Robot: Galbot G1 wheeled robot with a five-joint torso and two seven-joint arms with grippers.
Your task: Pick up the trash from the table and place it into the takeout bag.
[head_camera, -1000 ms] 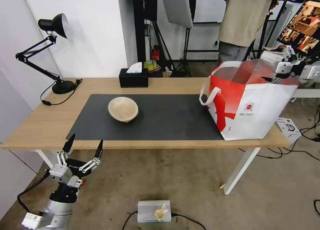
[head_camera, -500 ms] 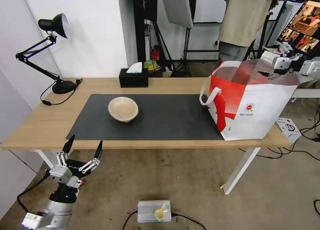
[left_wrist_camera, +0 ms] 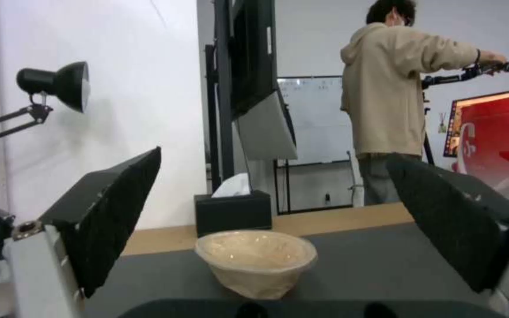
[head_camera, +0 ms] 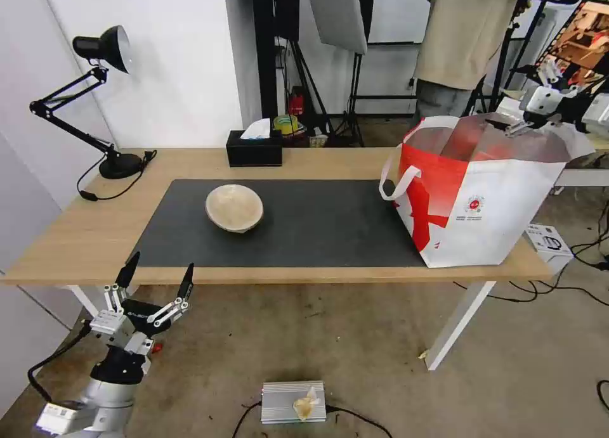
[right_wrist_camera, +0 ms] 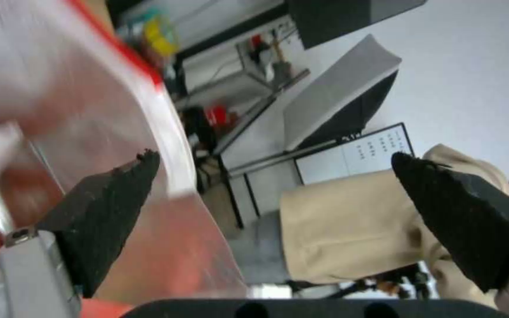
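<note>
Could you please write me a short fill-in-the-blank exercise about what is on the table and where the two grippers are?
1. The beige bowl sits on the dark grey ____.
2. The left gripper is held in front of the table's near edge with its fingers ____.
3. The right gripper is open above the takeout ____.
4. The tissue box behind the bowl is coloured ____.

Missing words: mat; open; bag; black
</note>
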